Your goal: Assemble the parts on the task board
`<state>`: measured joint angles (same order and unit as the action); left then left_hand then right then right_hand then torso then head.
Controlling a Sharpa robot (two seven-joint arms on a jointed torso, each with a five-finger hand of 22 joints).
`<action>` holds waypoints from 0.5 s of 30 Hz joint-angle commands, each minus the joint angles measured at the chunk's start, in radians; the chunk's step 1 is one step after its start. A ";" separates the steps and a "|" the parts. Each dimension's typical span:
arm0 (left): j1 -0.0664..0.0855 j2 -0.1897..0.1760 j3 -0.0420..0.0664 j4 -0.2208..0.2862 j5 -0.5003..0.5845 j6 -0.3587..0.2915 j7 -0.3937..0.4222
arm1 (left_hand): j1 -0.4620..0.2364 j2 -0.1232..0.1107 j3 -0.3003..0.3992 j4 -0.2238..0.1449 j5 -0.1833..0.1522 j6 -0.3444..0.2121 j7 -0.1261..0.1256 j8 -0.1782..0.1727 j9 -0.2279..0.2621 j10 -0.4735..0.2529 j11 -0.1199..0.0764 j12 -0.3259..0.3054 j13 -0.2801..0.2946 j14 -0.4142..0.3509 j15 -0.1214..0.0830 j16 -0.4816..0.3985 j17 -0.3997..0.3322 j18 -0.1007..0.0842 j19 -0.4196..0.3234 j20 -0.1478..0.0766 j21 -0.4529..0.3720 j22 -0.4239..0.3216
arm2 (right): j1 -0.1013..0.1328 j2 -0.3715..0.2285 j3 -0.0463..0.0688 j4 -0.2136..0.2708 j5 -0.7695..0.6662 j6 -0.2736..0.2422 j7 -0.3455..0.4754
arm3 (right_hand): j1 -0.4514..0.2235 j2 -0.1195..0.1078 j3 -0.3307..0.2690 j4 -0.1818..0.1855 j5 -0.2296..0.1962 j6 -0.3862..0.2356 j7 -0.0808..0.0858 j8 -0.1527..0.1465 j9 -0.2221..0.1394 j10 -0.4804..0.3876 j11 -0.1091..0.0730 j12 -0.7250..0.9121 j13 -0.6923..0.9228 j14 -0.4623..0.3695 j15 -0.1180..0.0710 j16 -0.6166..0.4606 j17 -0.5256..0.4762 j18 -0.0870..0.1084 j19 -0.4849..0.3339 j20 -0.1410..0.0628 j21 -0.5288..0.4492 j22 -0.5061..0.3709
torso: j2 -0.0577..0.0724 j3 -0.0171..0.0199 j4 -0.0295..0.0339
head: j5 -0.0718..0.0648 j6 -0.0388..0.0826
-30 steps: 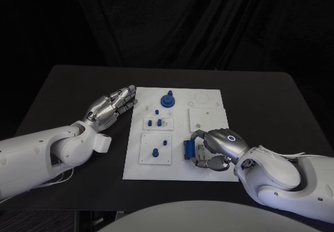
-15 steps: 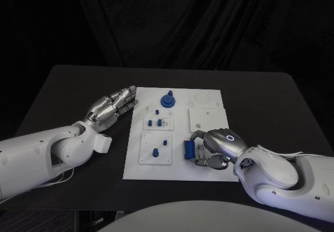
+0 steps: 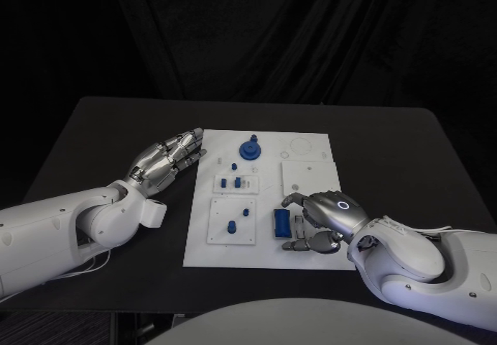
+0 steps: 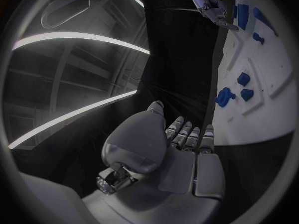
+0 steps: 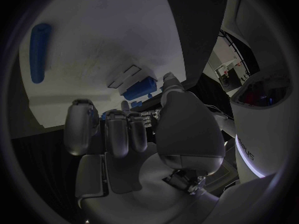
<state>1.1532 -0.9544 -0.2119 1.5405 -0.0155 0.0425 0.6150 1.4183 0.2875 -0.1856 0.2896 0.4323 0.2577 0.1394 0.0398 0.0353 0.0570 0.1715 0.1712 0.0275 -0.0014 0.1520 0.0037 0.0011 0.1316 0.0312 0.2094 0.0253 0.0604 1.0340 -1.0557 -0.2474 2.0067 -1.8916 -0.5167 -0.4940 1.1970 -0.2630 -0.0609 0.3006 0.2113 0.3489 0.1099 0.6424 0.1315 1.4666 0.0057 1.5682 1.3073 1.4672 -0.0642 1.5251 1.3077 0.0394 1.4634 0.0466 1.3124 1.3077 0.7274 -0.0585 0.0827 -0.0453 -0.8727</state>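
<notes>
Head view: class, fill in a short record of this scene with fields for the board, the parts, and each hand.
board: white plate mid-table
round part: blue, with a knob, at the board's far end
block: blue, upright rectangle, near end, beside the right hand
left hand: open, fingers spread, off the board's left edge
right hand: over the board's near right, fingers apart, holding nothing

The right hand [image 3: 321,215] hovers near the long blue part [image 3: 279,223] on the task board [image 3: 311,255] with its fingers slightly apart. It has drawn slightly away, so the part now lies fully exposed just beside it.
</notes>
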 commanded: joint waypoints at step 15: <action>-0.002 0.000 0.001 0.001 0.004 0.012 0.009 | 0.004 0.004 0.003 0.001 0.002 0.008 0.047 0.006 0.001 0.003 0.002 0.005 0.002 0.001 0.008 -0.004 -0.001 -0.004 0.002 0.007 0.005 0.000 | -0.002 -0.029 0.000 0.023 0.020 -0.187 0.068 | 0.001 0.056 0.038 -0.001 0.075 -0.010 -0.008 0.024 -0.012 0.104 -0.002 0.003 0.263 0.087 0.003 0.005 0.188 0.015 0.012 0.003 0.016 0.192 | 0.000 0.0002 0.0009 | 0.002 0.000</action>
<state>1.1528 -0.9555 -0.2119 1.5405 -0.0155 0.0429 0.6142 1.4183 0.2875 -0.1856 0.2896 0.4323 0.2576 0.1394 0.0398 0.0351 0.0570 0.1714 0.1711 0.0274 -0.0014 0.1520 0.0037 0.0016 0.1316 0.0312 0.2093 0.0253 0.0604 1.0339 -1.0827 -0.2475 2.0254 -1.8863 -0.6313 -0.4588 1.1988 -0.2152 -0.0272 0.2999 0.2831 0.3321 0.0997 0.6627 0.1196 1.4666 0.0056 1.5682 1.3073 1.4671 -0.0642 1.5251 1.3076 0.0393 1.4634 0.0466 1.3244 1.3075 0.7279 -0.0585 0.0825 -0.0422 -0.8727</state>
